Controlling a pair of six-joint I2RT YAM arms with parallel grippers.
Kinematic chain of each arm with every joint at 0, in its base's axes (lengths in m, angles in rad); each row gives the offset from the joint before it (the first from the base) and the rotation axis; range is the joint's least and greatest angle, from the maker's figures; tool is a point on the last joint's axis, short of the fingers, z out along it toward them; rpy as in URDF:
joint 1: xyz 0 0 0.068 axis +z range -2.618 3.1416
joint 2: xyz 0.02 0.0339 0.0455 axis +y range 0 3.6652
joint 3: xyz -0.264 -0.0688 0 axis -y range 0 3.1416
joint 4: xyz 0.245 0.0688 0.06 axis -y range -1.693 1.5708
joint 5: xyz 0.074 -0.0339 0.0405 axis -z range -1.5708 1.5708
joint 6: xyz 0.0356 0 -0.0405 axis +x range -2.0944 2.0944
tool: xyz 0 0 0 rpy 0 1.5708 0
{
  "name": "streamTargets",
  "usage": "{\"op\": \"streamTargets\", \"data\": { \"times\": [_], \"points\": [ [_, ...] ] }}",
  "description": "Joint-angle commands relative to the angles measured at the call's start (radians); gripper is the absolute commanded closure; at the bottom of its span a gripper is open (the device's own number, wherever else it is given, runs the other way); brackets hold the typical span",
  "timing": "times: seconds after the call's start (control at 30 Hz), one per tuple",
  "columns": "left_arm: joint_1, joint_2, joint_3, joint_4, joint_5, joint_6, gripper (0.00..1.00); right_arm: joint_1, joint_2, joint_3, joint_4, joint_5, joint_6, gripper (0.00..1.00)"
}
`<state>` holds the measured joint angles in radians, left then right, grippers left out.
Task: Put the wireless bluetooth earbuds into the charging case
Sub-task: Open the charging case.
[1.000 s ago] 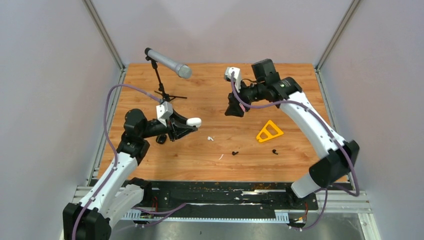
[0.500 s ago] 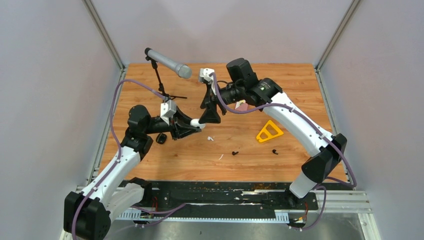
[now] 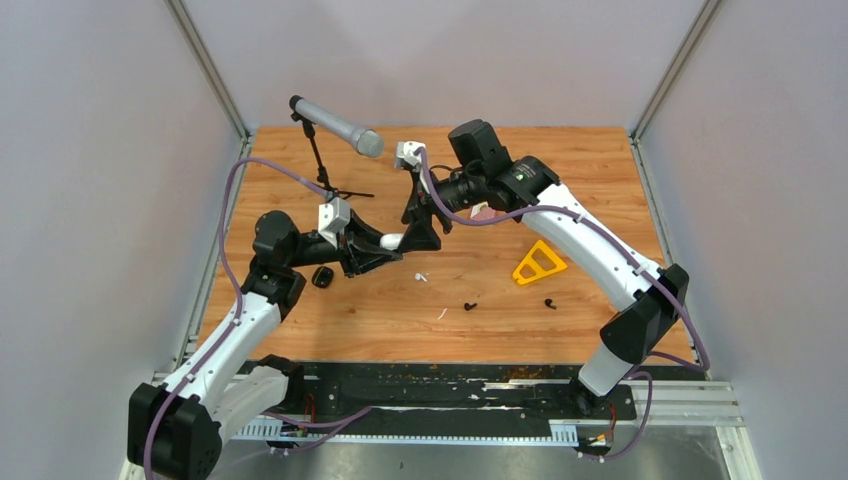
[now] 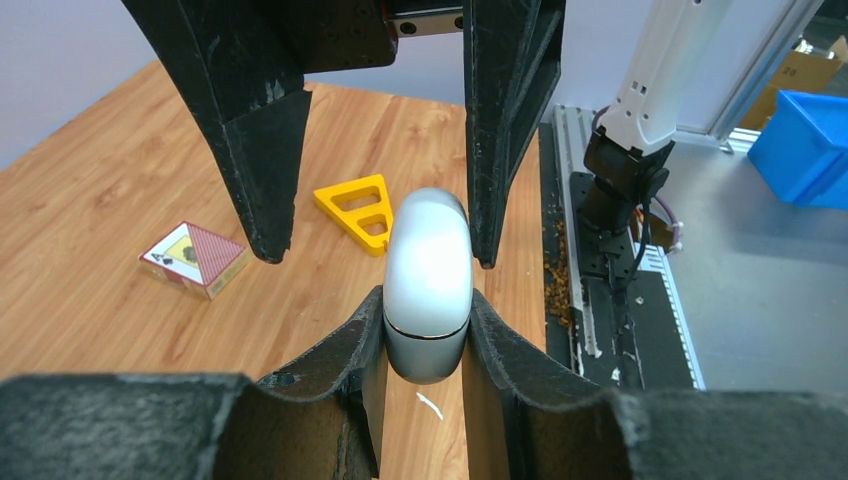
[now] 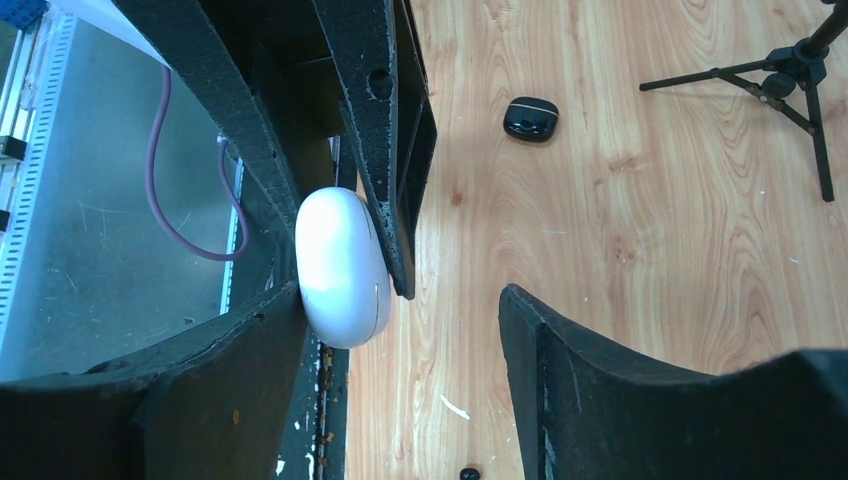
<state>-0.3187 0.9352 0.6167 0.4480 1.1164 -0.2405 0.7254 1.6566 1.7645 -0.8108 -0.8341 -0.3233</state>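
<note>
The wooden bench (image 3: 620,170) fills the cell floor. The right arm (image 3: 600,245) reaches across it toward the left arm (image 3: 240,320), and the two meet above the bench's left middle.

A grey microphone on a tripod (image 3: 335,125) stands at the back left. A yellow triangle (image 3: 538,263) lies flat right of centre, with a small printed card box (image 4: 195,258) behind it.

The left gripper (image 4: 425,300) has its fingers pinching the closed white charging case (image 4: 428,280) by its lower half, clear of the bench. The right gripper (image 4: 378,258) has its fingers spread on either side of the case's upper half, one right against it and the other apart.

A closed black charging case (image 5: 530,118) sits on the bench under the left arm.

The white earbud (image 3: 421,276) lies just below the grippers. The black earbud (image 3: 470,306) and the second black earbud (image 3: 549,302) lie nearer the front.
</note>
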Motion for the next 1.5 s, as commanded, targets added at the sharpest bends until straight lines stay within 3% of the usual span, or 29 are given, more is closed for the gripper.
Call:
{"op": "streamTargets", "data": {
  "times": [0.0, 0.27, 0.87, 1.1, 1.23, 1.37, 1.47],
  "points": [
    [-0.005, -0.021, 0.013, 0.063, 0.010, -0.008, 1.00, 0.003, 0.015, 0.024, 0.027, 0.027, 0.048, 0.30],
    [-0.006, -0.032, 0.001, 0.069, 0.021, 0.021, 1.00, -0.023, 0.046, 0.107, 0.052, -0.029, 0.130, 0.31],
    [-0.006, -0.044, -0.023, 0.100, 0.006, 0.013, 1.00, -0.034, 0.055, 0.118, 0.068, -0.001, 0.172, 0.30],
    [-0.003, -0.047, -0.045, 0.122, -0.045, -0.030, 1.00, -0.034, 0.039, 0.194, 0.060, -0.143, 0.189, 0.29],
    [0.010, -0.046, -0.060, 0.136, -0.072, -0.055, 1.00, -0.032, 0.018, 0.250, -0.015, -0.135, 0.151, 0.28],
    [0.031, -0.054, -0.065, 0.139, -0.085, -0.083, 1.00, -0.063, -0.023, 0.205, -0.066, -0.083, 0.105, 0.28],
    [0.067, -0.073, -0.071, 0.147, -0.097, -0.114, 1.00, -0.137, -0.048, 0.068, -0.044, -0.044, 0.081, 0.35]
  ]
}}
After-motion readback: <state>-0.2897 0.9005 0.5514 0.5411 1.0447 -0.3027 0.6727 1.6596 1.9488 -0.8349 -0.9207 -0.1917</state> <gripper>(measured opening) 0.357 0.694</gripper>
